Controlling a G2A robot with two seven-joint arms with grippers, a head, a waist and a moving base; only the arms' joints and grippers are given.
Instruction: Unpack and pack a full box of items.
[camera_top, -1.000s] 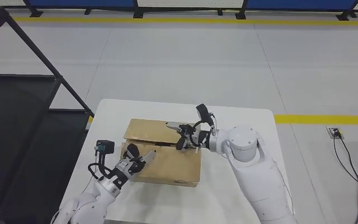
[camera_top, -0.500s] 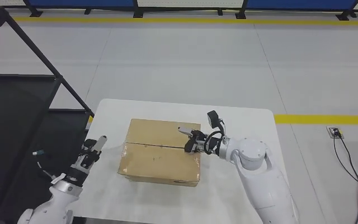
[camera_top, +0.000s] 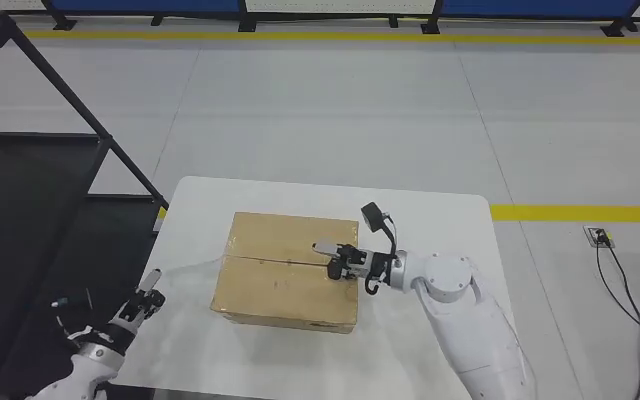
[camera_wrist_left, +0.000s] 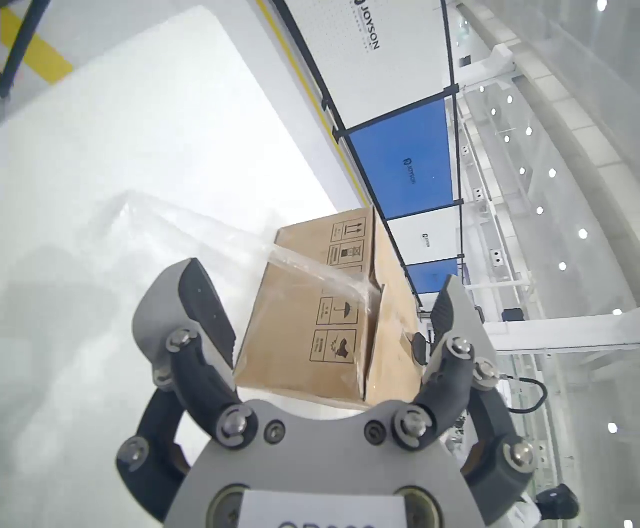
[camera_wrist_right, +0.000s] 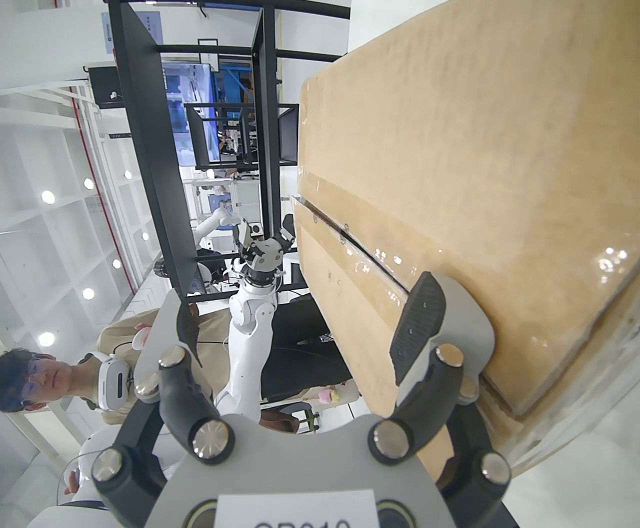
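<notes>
A closed cardboard box (camera_top: 285, 285) lies in the middle of the white table (camera_top: 430, 215). A strip of clear tape (camera_wrist_left: 280, 255) trails loose from the seam at the box's left end over the table. My left gripper (camera_top: 148, 300) hangs open off the table's left front corner, well apart from the box (camera_wrist_left: 310, 330), with nothing between its fingers (camera_wrist_left: 200, 295). My right gripper (camera_top: 335, 250) is open over the box top (camera_wrist_right: 475, 175) near its right end, beside the seam (camera_wrist_right: 350, 240). One of its fingers (camera_wrist_right: 420, 325) lies against the cardboard.
A black metal rack (camera_top: 60, 190) stands just left of the table, close to the left arm. Bare table surface runs on all sides of the box, widest at the right (camera_top: 450, 230).
The left gripper left the box top and drew back to the table's left front corner. The flap raised at the right gripper now lies flat, and that gripper shifted slightly over the top.
</notes>
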